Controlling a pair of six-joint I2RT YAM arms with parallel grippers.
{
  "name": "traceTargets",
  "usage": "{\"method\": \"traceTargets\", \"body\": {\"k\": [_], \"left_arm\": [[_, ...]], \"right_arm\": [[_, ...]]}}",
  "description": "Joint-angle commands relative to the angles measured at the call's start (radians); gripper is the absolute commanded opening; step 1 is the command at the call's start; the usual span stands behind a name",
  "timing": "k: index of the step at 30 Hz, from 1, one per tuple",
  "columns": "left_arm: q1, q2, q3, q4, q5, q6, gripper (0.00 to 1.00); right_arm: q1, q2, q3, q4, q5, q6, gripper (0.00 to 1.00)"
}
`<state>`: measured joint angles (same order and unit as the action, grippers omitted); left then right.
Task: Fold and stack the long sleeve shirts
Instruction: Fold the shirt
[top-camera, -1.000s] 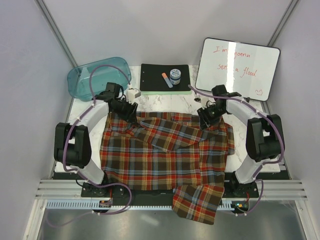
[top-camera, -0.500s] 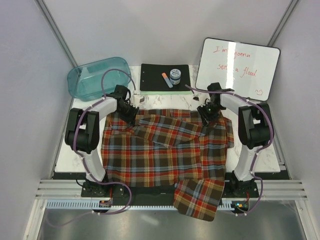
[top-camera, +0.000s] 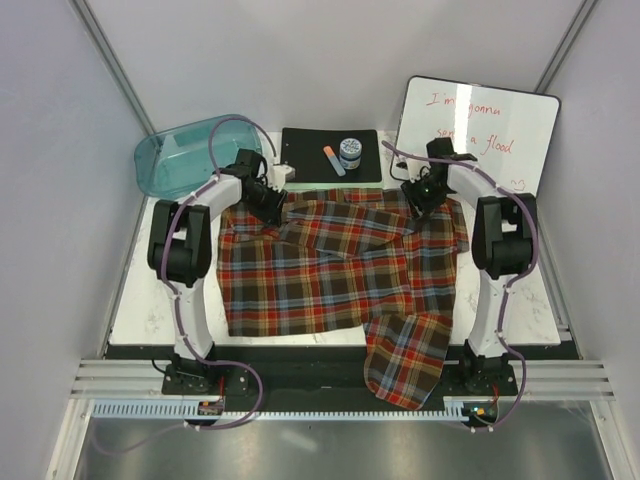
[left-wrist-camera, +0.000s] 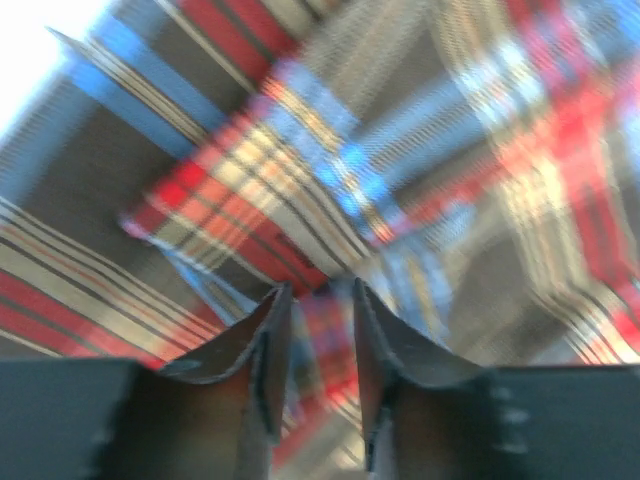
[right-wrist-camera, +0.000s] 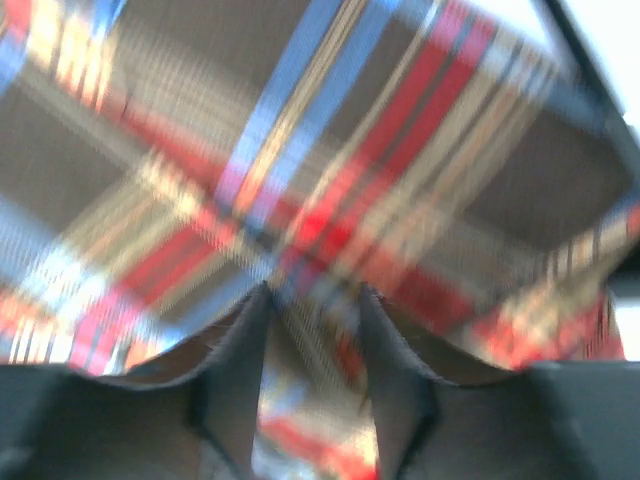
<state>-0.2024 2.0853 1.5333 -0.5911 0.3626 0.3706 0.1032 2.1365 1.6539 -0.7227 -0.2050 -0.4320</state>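
red plaid shirt (top-camera: 330, 270), rumpled, left gripper (top-camera: 270, 202) and right gripper (top-camera: 417, 198) opening at far edge

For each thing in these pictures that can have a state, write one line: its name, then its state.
Plaid shirt: spread out on the table, one sleeve hanging over the near edge.
Left gripper: jaws partly open at the shirt.
Right gripper: jaws partly open at the shirt.
Whiteboard: written on in red.
Marker: lying on the clipboard.
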Motion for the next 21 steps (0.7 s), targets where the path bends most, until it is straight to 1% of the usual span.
{"method": "traceTargets", "body": {"k": [1, 2, 3, 4, 5, 6, 7, 8, 9, 10, 11, 12, 13, 15, 17, 20, 21], "left_arm": [[0.006, -0.258, -0.134, -0.081, 0.198, 0.100, 0.45], [0.005, -0.304, -0.163, -0.101, 0.219, 0.128, 0.48], [0.004, -0.361, -0.194, -0.145, 0.231, 0.154, 0.52], [0.004, -0.448, -0.256, -0.174, 0.257, 0.221, 0.61], [0.004, -0.494, -0.289, -0.206, 0.265, 0.259, 0.64], [0.003, -0.534, -0.323, -0.237, 0.266, 0.290, 0.65], [0.003, -0.613, -0.391, -0.277, 0.266, 0.350, 0.66], [0.003, -0.648, -0.428, -0.297, 0.263, 0.379, 0.66], [0.003, -0.678, -0.464, -0.309, 0.259, 0.404, 0.66], [0.003, -0.712, -0.529, -0.340, 0.253, 0.459, 0.66], [0.003, -0.761, -0.560, -0.348, 0.249, 0.479, 0.66], [0.003, -0.784, -0.588, -0.352, 0.243, 0.491, 0.66], [0.003, -0.801, -0.632, -0.358, 0.243, 0.511, 0.66], [0.001, -0.830, -0.669, -0.363, 0.237, 0.513, 0.66], [0.000, -0.831, -0.680, -0.363, 0.234, 0.504, 0.66], [-0.002, -0.821, -0.687, -0.362, 0.234, 0.499, 0.67], [0.000, -0.818, -0.688, -0.358, 0.231, 0.502, 0.66]], "right_arm": [[-0.019, -0.277, -0.093, -0.182, -0.163, -0.179, 0.59], [-0.023, -0.329, -0.127, -0.220, -0.192, -0.226, 0.63], [-0.022, -0.430, -0.166, -0.247, -0.203, -0.262, 0.66], [-0.020, -0.479, -0.240, -0.320, -0.236, -0.319, 0.69], [-0.023, -0.527, -0.282, -0.358, -0.246, -0.418, 0.71], [-0.019, -0.618, -0.328, -0.395, -0.251, -0.476, 0.71], [-0.016, -0.662, -0.426, -0.478, -0.254, -0.534, 0.70], [-0.013, -0.705, -0.478, -0.515, -0.243, -0.660, 0.70], [0.003, -0.792, -0.535, -0.538, -0.225, -0.707, 0.69], [0.013, -0.838, -0.650, -0.567, -0.206, -0.755, 0.68], [0.021, -0.883, -0.705, -0.575, -0.164, -0.851, 0.67], [0.047, -0.968, -0.758, -0.577, -0.146, -0.887, 0.66], [0.064, -1.009, -0.846, -0.575, -0.126, -0.922, 0.66], [0.126, -1.087, -0.908, -0.577, -0.097, -0.971, 0.66], [0.162, -1.099, -0.930, -0.575, -0.109, -0.968, 0.67], [0.286, -1.034, -0.921, -0.567, -0.120, -0.935, 0.66], [0.308, -1.020, -0.918, -0.561, -0.119, -0.932, 0.66]]}}
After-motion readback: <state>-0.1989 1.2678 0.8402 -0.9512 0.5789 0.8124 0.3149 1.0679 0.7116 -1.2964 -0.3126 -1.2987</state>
